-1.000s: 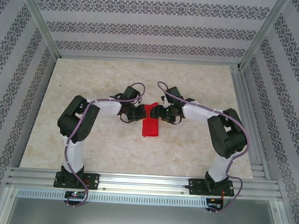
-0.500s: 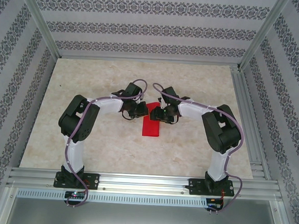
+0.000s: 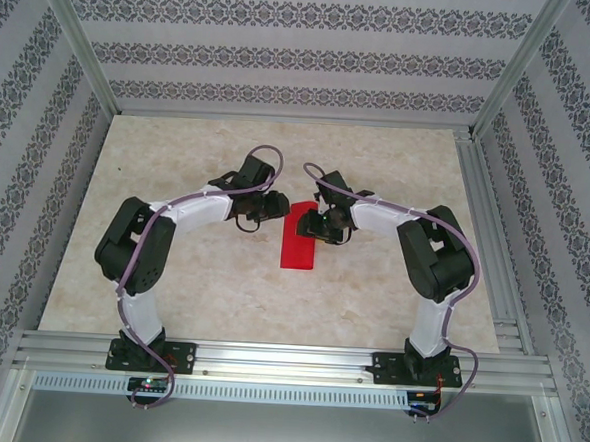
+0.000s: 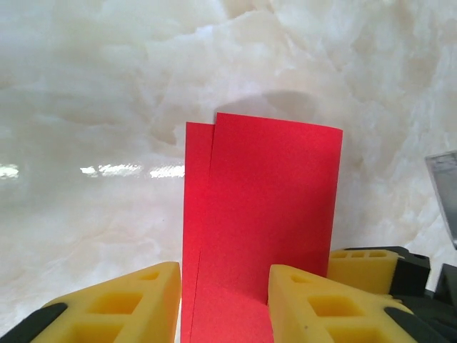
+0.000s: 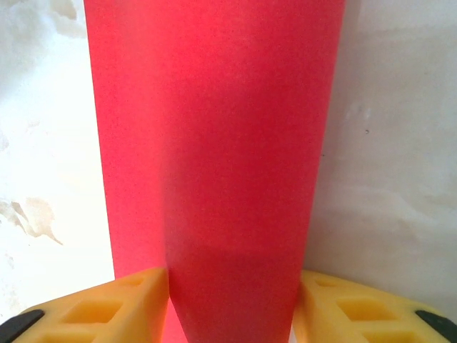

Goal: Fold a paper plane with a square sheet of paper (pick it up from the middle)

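- Left arm [image 3: 133, 256] rises from its base at the table's near edge, elbow pushed out left, forearm reaching right toward the middle of the pale marbled table [image 3: 178, 164].
- Left gripper [image 3: 273, 210] sits just left of the far end of the paper [image 3: 298, 249], jaws parted and clasping nothing. In its wrist view the two yellow fingers [image 4: 121, 304] stand well apart, with red filling the gap between them.
- The paper, bright red and unmarked, lies flat at mid-table between the two grippers. It is folded into a narrow rectangle with its long sides running near to far.
- The left wrist view shows two layers, the upper one set slightly to the right. A thin strip of the lower layer shows along the left side, and the two layers' end edges form a small step.
- Right gripper [image 3: 313, 225] is over the paper's right side near mid-length and hides part of that side in the top view. Its jaws are open too. In its wrist view a yellow finger [image 5: 93, 311] flanks the sheet on each side, and the red edges run right up to both.
- Right arm [image 3: 438, 260] mirrors the left, elbow out right, forearm angled in toward the centre.
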